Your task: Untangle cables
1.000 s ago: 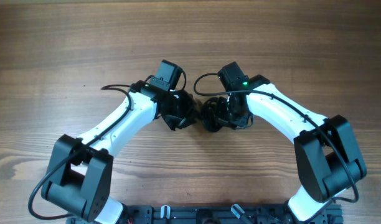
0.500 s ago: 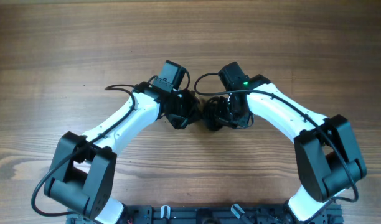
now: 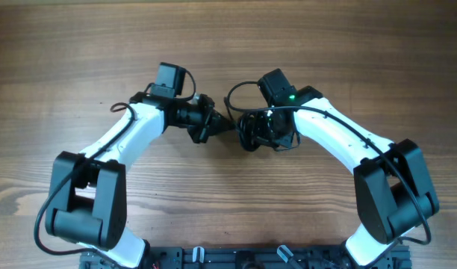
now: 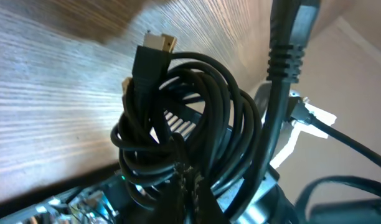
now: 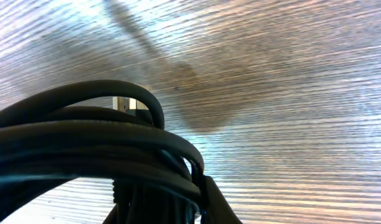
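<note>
The cables [image 3: 249,131] are one tight black bunch near the middle of the surface [image 3: 348,45], lifted just off the wood and held by the right arm. Up close the loops wrap round each other, and a plug [image 4: 154,45] with a gold-coloured tip pokes out at the bunch's 11 o'clock. The knot looks as tight as ever; only the plug end sticks out free.

The right end effector [image 3: 260,134] sits at the bunch's 3 o'clock, fingers together around the thick of it, as it was a second ago. The left end effector [image 3: 216,127] is at 9 o'clock. It has just snapped together, and in its own camera several strands run straight down in front of its fingers, but it has none of the bunch between them. The left arm [image 3: 139,131] has also swung its wrist out toward 10 o'clock, away from its partner.

To me that reads as the lead-up to a pull: one side anchors, the other has yet to draw loops out. The separating is still to come.
</note>
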`<action>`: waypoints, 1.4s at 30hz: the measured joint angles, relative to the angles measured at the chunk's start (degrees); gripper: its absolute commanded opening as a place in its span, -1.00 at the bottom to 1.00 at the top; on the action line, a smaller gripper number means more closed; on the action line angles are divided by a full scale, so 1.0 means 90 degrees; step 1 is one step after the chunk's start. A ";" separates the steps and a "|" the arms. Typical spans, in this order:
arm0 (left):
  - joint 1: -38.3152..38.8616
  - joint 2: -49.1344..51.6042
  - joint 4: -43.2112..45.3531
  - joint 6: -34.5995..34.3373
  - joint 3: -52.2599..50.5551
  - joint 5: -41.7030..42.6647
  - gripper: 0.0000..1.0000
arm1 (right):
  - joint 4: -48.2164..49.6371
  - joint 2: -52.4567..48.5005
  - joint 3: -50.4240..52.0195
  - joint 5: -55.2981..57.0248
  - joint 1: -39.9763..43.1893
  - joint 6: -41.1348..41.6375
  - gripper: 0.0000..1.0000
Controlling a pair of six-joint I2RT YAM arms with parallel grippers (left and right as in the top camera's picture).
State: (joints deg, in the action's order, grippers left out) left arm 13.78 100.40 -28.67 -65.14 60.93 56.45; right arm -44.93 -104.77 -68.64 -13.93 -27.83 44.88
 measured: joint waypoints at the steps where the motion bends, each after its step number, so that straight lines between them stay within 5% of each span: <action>1: -0.0070 0.0010 0.0002 0.0017 -0.0017 0.0126 -0.92 | 0.0000 0.0002 -0.0017 0.0000 -0.0015 0.0000 -0.91; 9: -0.0476 0.0024 -0.0049 0.0170 -0.0053 0.0617 -0.92 | 0.0032 0.0046 -0.0107 0.0000 -0.0053 -0.0498 -0.91; 18: -0.0923 0.0010 0.0078 0.0245 0.0012 0.1059 -0.92 | -0.0515 -0.0024 0.0124 0.0680 0.0070 -0.2130 -0.89; 24: -0.0891 0.0010 -0.0163 0.0525 0.0017 0.1069 -0.92 | -0.1219 0.0039 -0.0549 0.0243 0.0158 -0.3259 -0.44; 27: -0.0828 0.0010 -0.0559 0.0651 0.0022 0.0816 -0.92 | -0.1205 0.0253 -0.0911 -0.0029 0.0160 -0.3558 -0.46; 30: -0.0687 0.0010 -0.0872 0.0780 0.0022 0.0296 -0.92 | -0.1200 0.0529 -0.1056 -0.0240 0.0158 -0.3738 -0.80; 36: -0.0384 0.0010 -0.0896 0.1069 0.0022 -0.0714 -0.91 | -0.1226 0.0559 -0.1054 -0.0330 0.0158 -0.3946 -0.46; 42: -0.0301 0.0010 -0.1069 0.1914 0.0022 -0.1960 -0.89 | -0.1256 0.0559 -0.1035 -0.1081 0.0158 -0.4019 -0.47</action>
State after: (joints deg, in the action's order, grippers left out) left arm 11.07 100.49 -38.28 -47.92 61.12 38.81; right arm -56.23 -99.74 -77.95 -23.66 -26.41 8.71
